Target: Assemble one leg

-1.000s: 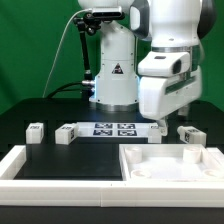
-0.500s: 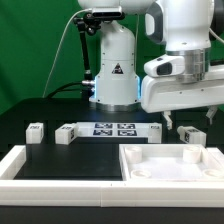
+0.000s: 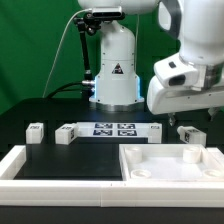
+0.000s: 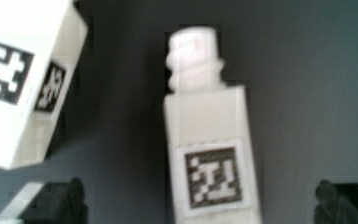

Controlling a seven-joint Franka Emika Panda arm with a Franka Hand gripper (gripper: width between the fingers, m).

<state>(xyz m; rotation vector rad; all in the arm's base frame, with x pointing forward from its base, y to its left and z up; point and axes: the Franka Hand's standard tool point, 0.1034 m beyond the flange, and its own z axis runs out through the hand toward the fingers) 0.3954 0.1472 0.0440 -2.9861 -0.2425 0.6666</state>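
In the wrist view a white leg (image 4: 208, 130) with a black-and-white tag lies on the dark table, its narrower stepped end pointing away from the fingers. My gripper (image 4: 197, 205) is open, with one dark finger (image 4: 51, 203) on each side of the leg and clear of it. A second tagged leg (image 4: 25, 85) lies beside it. In the exterior view my gripper (image 3: 178, 120) hangs just above a leg (image 3: 190, 134) on the exterior view's right. Two more legs (image 3: 35, 131) (image 3: 66, 133) lie on the exterior view's left.
The marker board (image 3: 113, 128) lies in the middle of the table, before the robot's base (image 3: 115, 75). The large white tray-like part (image 3: 150, 152) lies at the front right. A white raised border (image 3: 20, 160) runs along the front left.
The arm has moved toward the exterior view's right. The legs have not moved.
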